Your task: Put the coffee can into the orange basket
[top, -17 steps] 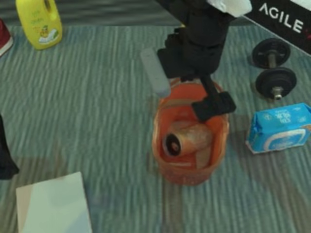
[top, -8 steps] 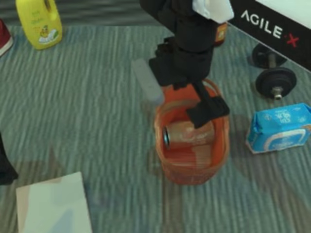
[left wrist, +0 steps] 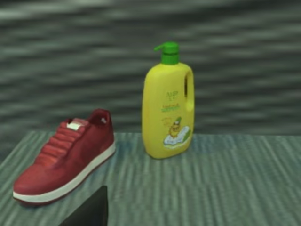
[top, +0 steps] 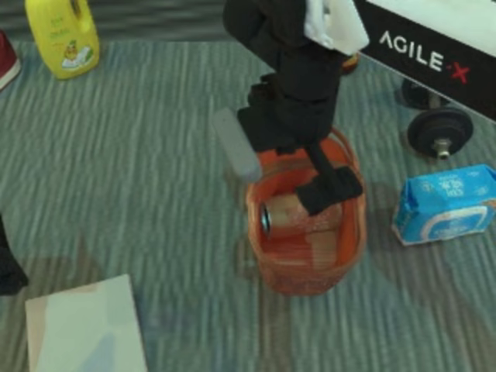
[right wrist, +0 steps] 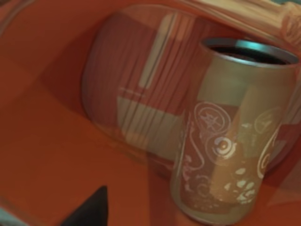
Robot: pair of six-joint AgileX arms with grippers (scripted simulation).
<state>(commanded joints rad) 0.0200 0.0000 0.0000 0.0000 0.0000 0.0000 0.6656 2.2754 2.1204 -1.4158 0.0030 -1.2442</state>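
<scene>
A coffee can (top: 298, 218) is lying on its side inside an orange basket (top: 355, 240) near the middle of a table covered in striped grey-green cloth (top: 155, 209). The can's dark end is facing the table's left side. The right gripper (top: 291, 177) is hanging just above the basket, its fingers spread wide: the grey wrist camera is sticking out past the basket's left rim, and one black finger (top: 329, 190) is crossing over the can without gripping it. The right wrist view is showing the can's pale printed pattern up close against the orange basket floor, with nothing pinching it.

The main work looks done, since the can is resting in the basket and released; what appears to be left is lifting the right arm clear.

Compared with a second ago, the can is lying flatter and lower in the basket rather than tipped up toward the camera, and the arm's white housing is sitting further across the frame.

The left arm is parked at the table's left edge (top: 8, 267), facing a red sneaker (left wrist: 66, 157) and a yellow pump bottle (left wrist: 168, 115); whether its fingers are spread or closed cannot be told
</scene>
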